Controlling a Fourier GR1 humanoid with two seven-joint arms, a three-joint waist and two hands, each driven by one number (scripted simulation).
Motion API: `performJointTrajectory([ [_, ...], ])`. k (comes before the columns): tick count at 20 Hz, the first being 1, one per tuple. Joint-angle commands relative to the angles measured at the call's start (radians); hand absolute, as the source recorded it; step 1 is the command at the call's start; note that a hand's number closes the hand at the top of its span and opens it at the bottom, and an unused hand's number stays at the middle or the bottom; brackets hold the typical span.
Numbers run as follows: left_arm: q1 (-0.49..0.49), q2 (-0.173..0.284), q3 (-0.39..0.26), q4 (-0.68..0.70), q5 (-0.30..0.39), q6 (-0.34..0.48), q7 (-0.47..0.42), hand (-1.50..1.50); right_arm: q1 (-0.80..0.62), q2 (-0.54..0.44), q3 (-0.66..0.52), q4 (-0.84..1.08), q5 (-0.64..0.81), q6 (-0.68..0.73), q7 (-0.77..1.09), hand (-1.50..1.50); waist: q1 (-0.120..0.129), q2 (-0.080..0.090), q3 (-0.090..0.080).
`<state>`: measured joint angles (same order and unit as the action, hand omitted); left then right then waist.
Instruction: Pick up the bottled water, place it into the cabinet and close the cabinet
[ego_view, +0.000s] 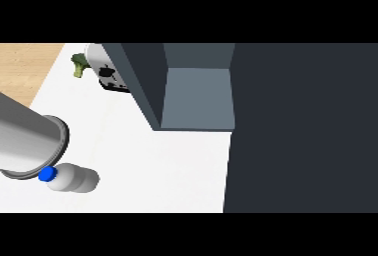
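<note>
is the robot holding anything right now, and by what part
It cannot be told: no hand shows. A grey metal canister stands right by the blue cap of the bottled water.

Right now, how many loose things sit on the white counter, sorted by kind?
Water bottle, blue cap: 1
Broccoli: 1
Milk carton, partly hidden by the cabinet: 1
Grey metal canister: 1
Total: 4
No hand shows; the grey canister stands at the left.

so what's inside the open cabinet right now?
The cabinet shows only a bare grey shelf, nothing on it. The bottled water is out on the counter. The cabinet's deeper parts are hidden behind its door.
</note>
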<state>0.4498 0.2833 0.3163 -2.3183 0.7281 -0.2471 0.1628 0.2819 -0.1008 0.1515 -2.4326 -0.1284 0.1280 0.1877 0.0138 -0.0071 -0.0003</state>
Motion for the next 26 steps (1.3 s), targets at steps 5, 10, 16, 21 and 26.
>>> performJointTrajectory([
  [5,0.154,0.003,0.177,-0.147,0.275,-0.056,0.085,-1.50,0.004,-0.008,0.021,-0.142,-0.006,-0.040,0.146,-1.50,0.007,-0.001,0.000],
  [10,0.131,0.013,0.201,-0.186,0.269,0.006,0.141,-1.50,-0.003,0.039,0.142,-0.158,0.089,-0.080,0.152,-1.50,-0.004,0.000,0.001],
  [16,0.197,-0.050,0.183,-0.180,0.259,-0.081,0.135,-1.50,0.003,0.007,0.090,-0.228,0.022,-0.086,0.217,-1.50,-0.004,-0.001,0.001],
  [21,0.111,0.001,0.223,-0.162,0.276,-0.010,0.181,-1.50,-0.071,0.008,0.093,-0.209,0.046,-0.116,0.261,-1.50,-0.009,0.003,0.001],
  [26,0.063,-0.017,0.214,-0.077,0.194,-0.036,0.162,-1.50,-0.077,0.032,0.193,-0.233,0.125,-0.164,0.292,-1.50,-0.017,0.004,0.000],
])
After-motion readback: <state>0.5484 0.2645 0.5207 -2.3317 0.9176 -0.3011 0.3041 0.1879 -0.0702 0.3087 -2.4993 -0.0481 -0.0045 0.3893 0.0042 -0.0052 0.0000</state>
